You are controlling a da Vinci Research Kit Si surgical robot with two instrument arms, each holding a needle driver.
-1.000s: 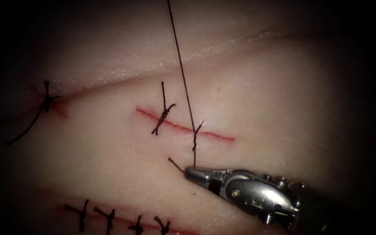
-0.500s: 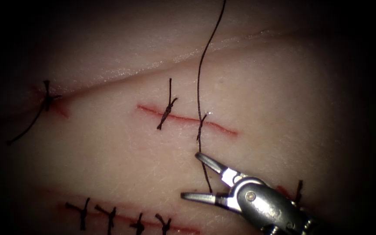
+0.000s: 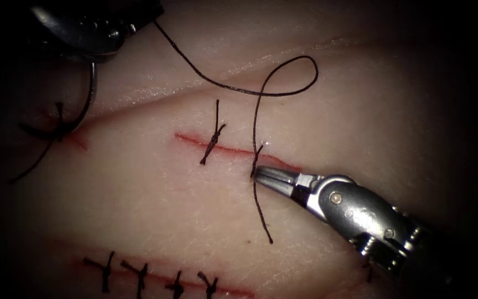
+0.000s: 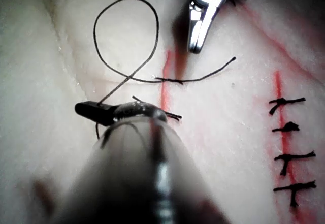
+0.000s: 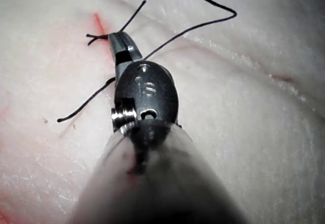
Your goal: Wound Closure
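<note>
Two slim silver metal needle drivers: one upper left point(image 3: 84, 33), one lower right point(image 3: 275, 178). One curved steel needle point(image 3: 87, 105). One long dark thread point(image 3: 261, 91). Four dark knotted stitches along the bottom edge point(image 3: 139, 277).

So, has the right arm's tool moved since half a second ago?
Yes. The right tool has moved up to the cut, beside the knot, and its jaws, open before, are now closed.

Looped thread point(image 3: 283, 83) across red cut point(image 3: 233, 150)

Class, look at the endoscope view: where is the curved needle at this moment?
The needle hangs from the left tool at the endoscope view's upper left, held by its thread, its curve dropping toward the far-left stitch, left of the cut, outside the tissue.
</note>
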